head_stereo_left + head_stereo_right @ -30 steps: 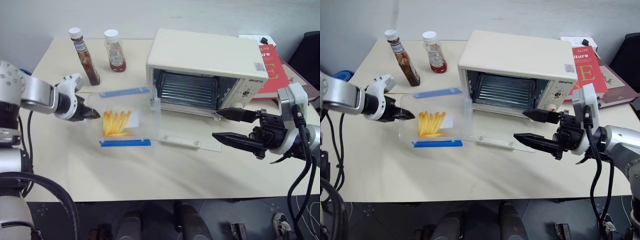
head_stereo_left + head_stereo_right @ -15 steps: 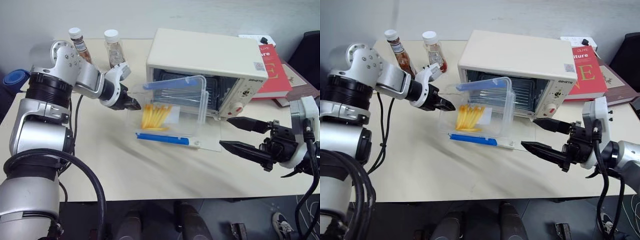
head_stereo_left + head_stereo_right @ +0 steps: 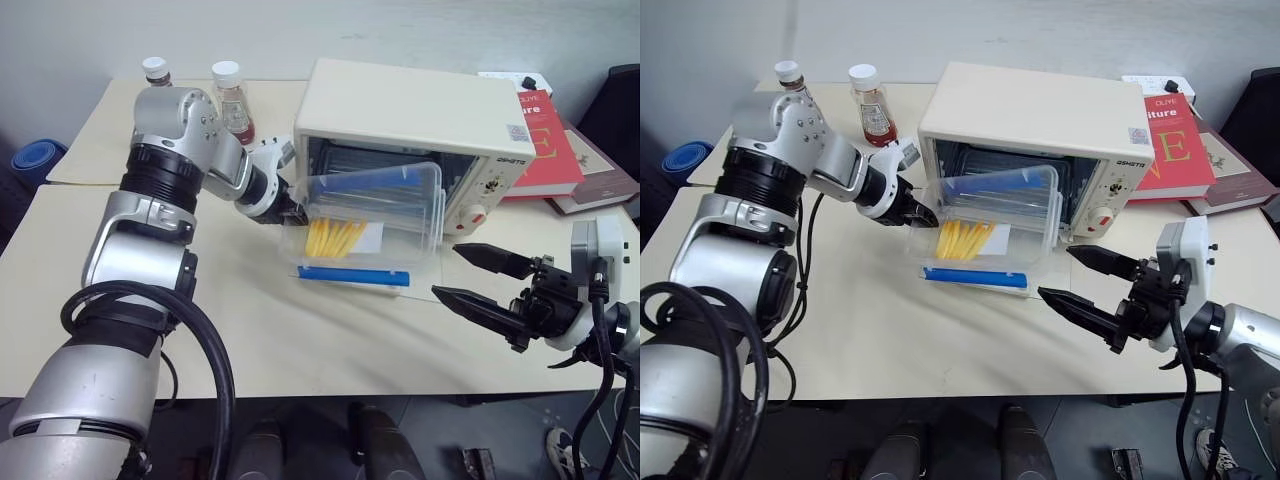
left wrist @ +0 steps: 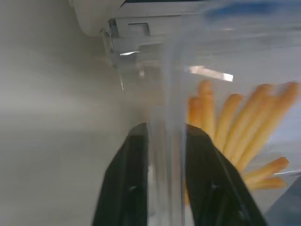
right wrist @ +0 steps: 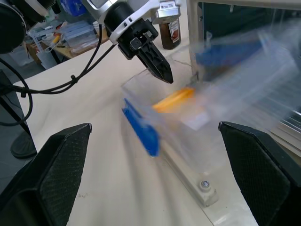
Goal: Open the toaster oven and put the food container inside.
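Clear plastic food container sits at mouth of toaster oven, over its dropped glass door. L wrist cam: left gripper fingers pinch container's end wall. Head cams: right gripper spread wide, empty, near door's right edge.

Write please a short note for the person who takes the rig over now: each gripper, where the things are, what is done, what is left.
Left gripper: fingers around the left wall of the container, carrying it.
Right gripper: open, empty, hovering right of the door.
Oven: door down flat. The container sits over the door at the mouth, not yet inside.
Done: oven opened, container brought to it.
Left: push it onto the rack, release, withdraw.
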`<state>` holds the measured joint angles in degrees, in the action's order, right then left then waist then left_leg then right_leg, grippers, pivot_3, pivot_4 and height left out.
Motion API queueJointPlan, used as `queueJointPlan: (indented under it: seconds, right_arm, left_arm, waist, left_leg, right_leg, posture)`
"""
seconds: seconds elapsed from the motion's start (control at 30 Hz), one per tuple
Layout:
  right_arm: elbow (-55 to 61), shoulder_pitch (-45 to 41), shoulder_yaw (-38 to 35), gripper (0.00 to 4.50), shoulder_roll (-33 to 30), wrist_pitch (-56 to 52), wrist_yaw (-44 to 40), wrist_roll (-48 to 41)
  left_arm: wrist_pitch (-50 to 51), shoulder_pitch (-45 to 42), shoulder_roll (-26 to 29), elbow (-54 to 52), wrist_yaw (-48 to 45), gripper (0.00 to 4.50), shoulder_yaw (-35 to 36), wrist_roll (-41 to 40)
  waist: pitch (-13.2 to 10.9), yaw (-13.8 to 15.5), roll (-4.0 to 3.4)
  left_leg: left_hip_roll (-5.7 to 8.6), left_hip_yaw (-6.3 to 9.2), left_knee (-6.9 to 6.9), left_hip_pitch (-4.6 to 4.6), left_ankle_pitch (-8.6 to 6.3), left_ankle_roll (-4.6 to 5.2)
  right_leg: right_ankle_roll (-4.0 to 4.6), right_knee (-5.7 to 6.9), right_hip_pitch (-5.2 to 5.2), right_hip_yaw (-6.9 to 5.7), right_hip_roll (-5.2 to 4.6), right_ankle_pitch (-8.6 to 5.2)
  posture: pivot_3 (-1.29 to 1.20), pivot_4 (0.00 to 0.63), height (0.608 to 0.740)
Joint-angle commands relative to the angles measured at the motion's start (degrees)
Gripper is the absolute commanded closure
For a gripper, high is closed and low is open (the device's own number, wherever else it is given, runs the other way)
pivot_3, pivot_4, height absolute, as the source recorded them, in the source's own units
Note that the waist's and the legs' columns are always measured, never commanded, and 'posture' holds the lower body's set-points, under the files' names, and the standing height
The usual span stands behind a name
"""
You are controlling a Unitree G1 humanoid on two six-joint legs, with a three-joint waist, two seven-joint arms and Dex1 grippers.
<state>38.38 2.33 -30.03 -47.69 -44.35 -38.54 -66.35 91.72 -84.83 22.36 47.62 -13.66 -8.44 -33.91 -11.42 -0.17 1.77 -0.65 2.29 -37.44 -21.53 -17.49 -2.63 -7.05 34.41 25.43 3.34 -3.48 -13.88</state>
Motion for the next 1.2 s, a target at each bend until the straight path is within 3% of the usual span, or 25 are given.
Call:
queueJointPlan:
  seconds: [0.03, 0.13, 0.4, 0.53, 0.67, 0.7, 0.8, 0.93, 1.07, 1.13, 1.2]
  right_arm:
    - [1.6, 0.8, -1.3, 0.0, 0.3, 2.0, 0.4, 0.3]
    - [0.9, 1.4, -2.1, 0.0, -0.1, 2.4, 0.4, 0.5]
    - [-0.6, 2.0, -3.4, 0.0, -2.8, 1.6, -1.4, -0.2]
    - [-1.4, 1.1, -3.0, 0.0, -4.5, 0.8, -1.8, -1.4]
    - [-1.7, 0.5, -1.7, 0.0, -5.0, 0.1, -2.5, -1.6]
    - [-1.9, 0.3, -1.3, 0.17, -5.1, -0.1, -2.6, -1.6]
    - [-2.1, -1.1, 0.6, 0.93, -4.9, -0.9, -2.8, -2.9]
    - [-1.7, -1.8, 3.5, 2.27, -5.4, -1.7, -4.2, -2.3]
    - [-1.8, -3.5, 8.1, 3.72, -5.3, -1.5, -5.5, 0.1]
    - [-2.2, -4.9, 11.2, 4.41, -5.0, -1.0, -5.8, 2.7]
    - [-2.9, -6.6, 15.6, 4.46, -4.4, 0.0, -5.5, 7.2]
  left_arm:
    - [-0.6, -1.6, -0.7, 0.3, 0.5, 2.27, 4.0, 3.5]
    - [-1.1, -1.4, -1.2, 0.2, 0.9, 1.38, 7.5, 5.3]
    - [0.0, 1.8, 2.5, -12.0, -9.3, 1.38, 13.9, 0.3]
    - [-7.5, 10.8, 10.4, -26.1, -20.3, 1.38, 15.0, -3.7]
    - [-11.5, 18.5, 16.0, -32.5, -26.7, 1.38, 21.7, -7.7]
    - [-12.1, 20.8, 17.2, -35.0, -28.3, 1.36, 22.2, -8.6]
    - [-15.8, 30.2, 21.1, -45.4, -36.2, 1.96, 23.8, -12.6]
    - [-23.3, 42.0, 27.3, -58.6, -48.7, 3.15, 20.2, -14.7]
    - [-34.0, 49.8, 31.0, -66.3, -55.1, 4.46, 11.6, -9.4]
    - [-39.7, 51.8, 30.9, -67.0, -56.1, 4.5, 7.4, -5.3]
    - [-44.5, 51.7, 28.9, -67.0, -54.9, 4.5, 2.4, -0.7]
  waist:
    - [0.0, -0.1, 0.0]
    - [0.0, -0.1, 0.0]
    - [0.0, -0.2, 0.0]
    - [0.0, -1.2, 0.0]
    - [0.0, -1.5, -0.01]
    - [0.0, -1.4, -0.01]
    - [0.0, -1.4, -0.01]
    - [0.0, -1.4, 0.01]
    - [0.0, -0.9, 0.01]
    - [0.0, -0.8, 0.01]
    - [0.0, -0.9, 0.01]
  left_leg:
    - [0.0, 0.0, 0.0, 0.01, 0.0, 0.0]
    - [-0.01, 0.0, 0.0, 0.05, 0.01, 0.01]
    - [0.0, -0.01, -0.01, 0.09, 0.04, -0.03]
    - [-0.05, -0.06, 0.08, 0.24, 0.05, -0.06]
    - [-0.08, -0.05, 0.05, 0.33, 0.09, -0.1]
    - [-0.08, -0.02, 0.0, 0.32, 0.09, -0.1]
    - [-0.06, -0.03, -0.06, 0.3, 0.09, -0.09]
    - [-0.08, -0.02, -0.08, 0.25, 0.08, -0.08]
    - [-0.05, -0.03, -0.12, 0.31, 0.08, -0.07]
    - [-0.06, -0.03, -0.23, 0.32, 0.07, -0.06]
    - [-0.08, -0.03, -0.27, 0.36, 0.07, -0.03]
  right_leg:
    - [0.0, 0.02, 0.0, 0.0, 0.0, 0.0]
    - [0.0, 0.09, 0.0, 0.03, 0.01, 0.0]
    - [0.0, 0.2, 0.0, 0.04, 0.0, 0.0]
    - [0.06, 0.36, 0.0, 0.09, 0.02, -0.04]
    - [0.12, 0.55, 0.0, 0.09, 0.04, -0.07]
    - [0.12, 0.58, 0.0, 0.09, 0.04, -0.07]
    - [0.12, 0.59, -0.02, 0.1, 0.0, -0.07]
    - [0.14, 0.54, -0.02, 0.09, 0.01, -0.07]
    - [0.19, 0.49, -0.12, 0.1, -0.02, -0.11]
    - [0.23, 0.46, -0.19, 0.09, 0.01, -0.12]
    - [0.35, 0.37, -0.29, 0.09, 0.04, -0.19]
  posture:
    - [0.0, 0.15, 0.74]
    - [0.0, 0.15, 0.74]
    - [0.0, 0.15, 0.74]
    - [0.0, 0.15, 0.74]
    - [0.0, 0.15, 0.74]
    - [0.0, 0.15, 0.74]
    - [0.0, 0.15, 0.74]
    - [0.0, 0.15, 0.74]
    - [0.0, 0.15, 0.74]
    - [0.0, 0.15, 0.74]
    - [0.0, 0.15, 0.74]
